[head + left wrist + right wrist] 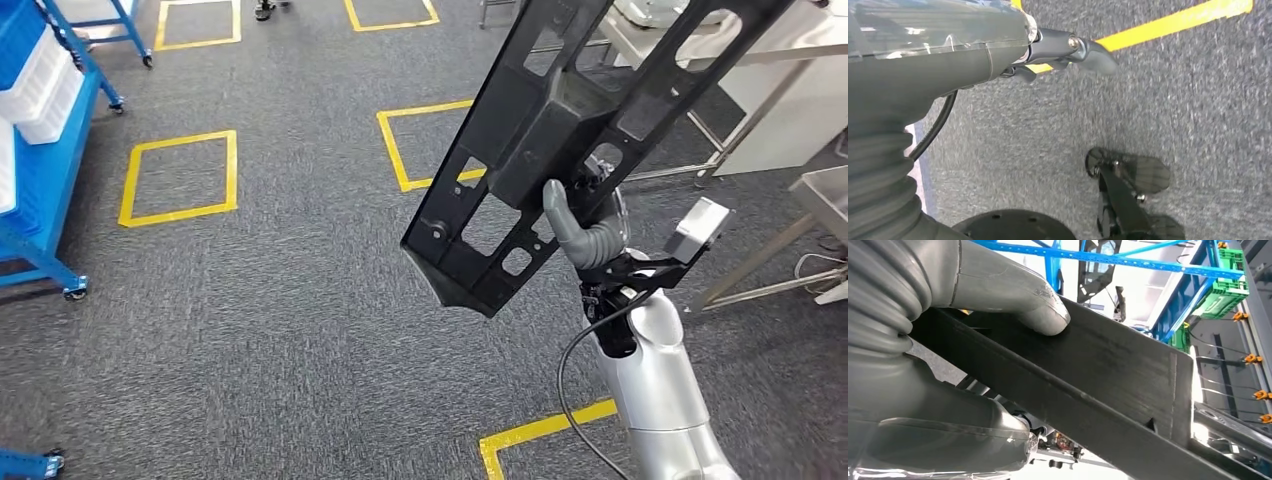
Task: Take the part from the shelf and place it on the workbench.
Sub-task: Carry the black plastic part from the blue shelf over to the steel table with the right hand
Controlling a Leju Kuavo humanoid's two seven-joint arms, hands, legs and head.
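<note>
Right hand (585,235) clamps the long black part (560,130), thumb (1043,310) pressed on its flat face, holding it tilted above grey carpet (300,300). Blue shelf (40,150) stands at the left edge, workbench (760,60) upper right. Left hand (1068,50): fingers open, holding nothing.

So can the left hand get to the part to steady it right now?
Probably not as it stands. The left hand hangs low over the carpet, holding nothing, while the part is up in the right hand. The left arm would have to lift first.

Black part (560,140); grey carpet (280,320), yellow tape squares (180,178).
</note>
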